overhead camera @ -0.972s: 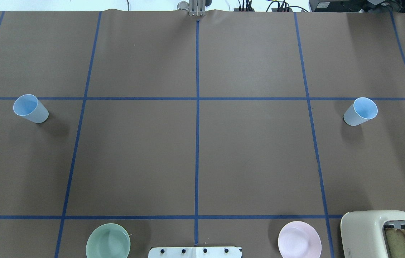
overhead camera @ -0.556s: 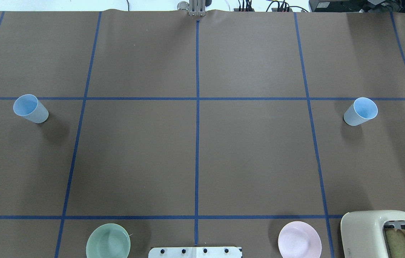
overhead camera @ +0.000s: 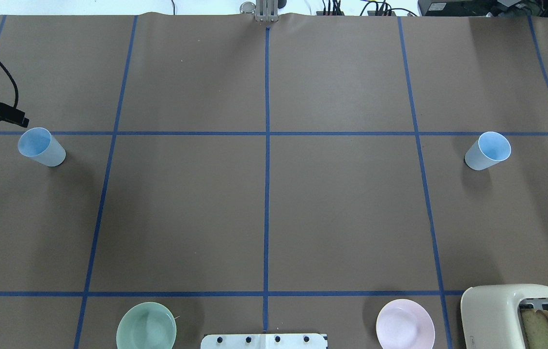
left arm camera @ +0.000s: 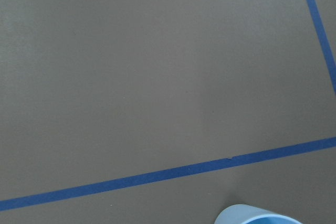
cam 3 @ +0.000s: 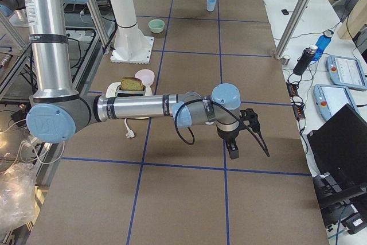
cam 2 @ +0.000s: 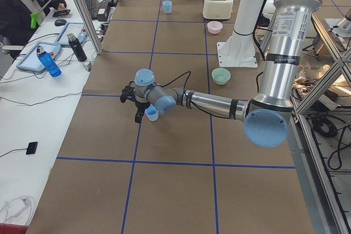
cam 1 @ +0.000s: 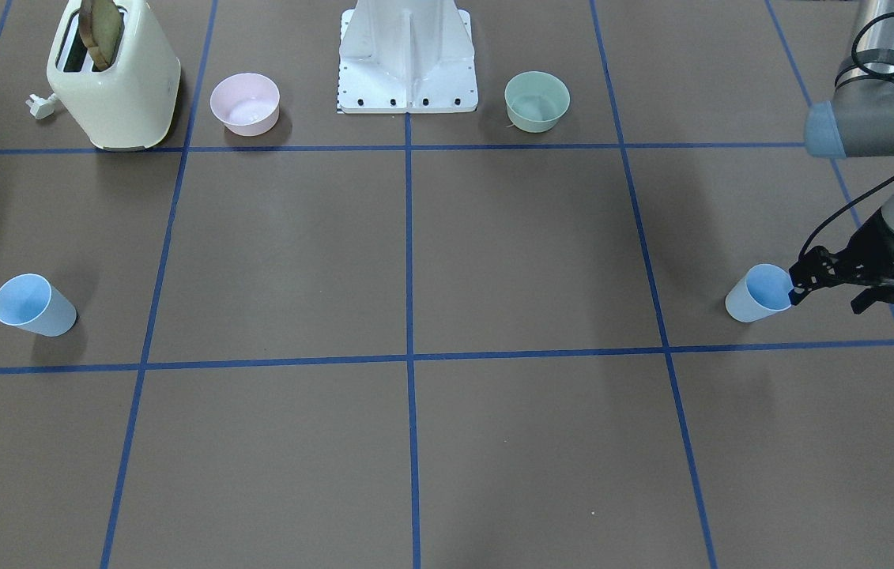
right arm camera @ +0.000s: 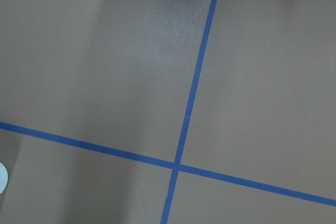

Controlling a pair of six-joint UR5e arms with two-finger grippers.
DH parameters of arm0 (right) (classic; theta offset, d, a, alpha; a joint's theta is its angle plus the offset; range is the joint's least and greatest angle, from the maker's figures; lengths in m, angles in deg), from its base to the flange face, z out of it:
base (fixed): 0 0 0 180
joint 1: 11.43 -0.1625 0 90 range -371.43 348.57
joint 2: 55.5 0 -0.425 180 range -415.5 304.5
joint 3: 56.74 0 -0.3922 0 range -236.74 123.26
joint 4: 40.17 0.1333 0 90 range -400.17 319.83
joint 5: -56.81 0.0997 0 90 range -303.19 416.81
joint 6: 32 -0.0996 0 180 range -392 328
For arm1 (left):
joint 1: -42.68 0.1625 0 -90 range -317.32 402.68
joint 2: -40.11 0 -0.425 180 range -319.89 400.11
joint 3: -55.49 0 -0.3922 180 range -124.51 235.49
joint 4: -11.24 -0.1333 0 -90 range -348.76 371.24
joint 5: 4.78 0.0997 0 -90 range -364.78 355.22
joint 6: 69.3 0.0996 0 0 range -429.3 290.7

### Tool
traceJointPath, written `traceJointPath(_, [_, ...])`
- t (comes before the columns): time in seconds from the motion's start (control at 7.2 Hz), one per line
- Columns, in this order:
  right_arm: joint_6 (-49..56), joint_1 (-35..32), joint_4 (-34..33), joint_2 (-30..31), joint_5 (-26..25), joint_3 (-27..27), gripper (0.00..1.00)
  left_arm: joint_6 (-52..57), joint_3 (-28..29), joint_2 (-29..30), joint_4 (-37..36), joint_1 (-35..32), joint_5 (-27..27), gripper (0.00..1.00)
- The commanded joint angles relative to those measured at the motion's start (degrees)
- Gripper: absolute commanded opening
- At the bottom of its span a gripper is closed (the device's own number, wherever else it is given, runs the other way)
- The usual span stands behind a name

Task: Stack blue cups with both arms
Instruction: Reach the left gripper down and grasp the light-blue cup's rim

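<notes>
Cups both upright on the table (overhead camera: 264, 218), well apart, not yet stacked. I log the left cup (overhead camera: 41, 148) at the left edge of the overhead frame, just under the horizontal tape line (overhead camera: 196, 133). I log the right cup (overhead camera: 488, 151) opposite it, near the right edge. At the far right of the front view my left gripper (cam 1: 826, 299) sits low, fingers spread with nothing between them. One fingertip (cam 1: 794, 296) overlaps that cup's rim in this view; whether it touches, I cannot tell. The left wrist view catches only the rim, at its bottom edge. I see the right gripper (cam 3: 250, 153) only mid-frame in the right side view, over the table, and cannot tell whether its fingers are apart or together. Along the overhead's bottom edge: green bowl (overhead camera: 146, 327), pink bowl (overhead camera: 405, 324), toaster (overhead camera: 501, 310).
</notes>
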Motion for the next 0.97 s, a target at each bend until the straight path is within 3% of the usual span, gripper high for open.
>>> traceJointPath(0.0, [0.0,0.0,0.0,0.1,0.0,0.0,1.0,0.3,0.2,-0.1,0.5,1.7,0.2,0.54])
traceJointPath(0.14, [-0.1,0.0,0.0,0.1,0.0,0.0,1.0,0.6,0.0,-0.2,0.5,1.8,0.2,0.14])
traceJointPath(0.28, [-0.1,0.0,0.0,0.1,0.0,0.0,1.0,0.6,0.0,-0.3,0.5,1.8,0.2,0.0])
traceJointPath(0.83, [-0.1,0.0,0.0,0.1,0.0,0.0,1.0,0.4,-3.2,-0.8,1.7,1.8,-0.6,0.0])
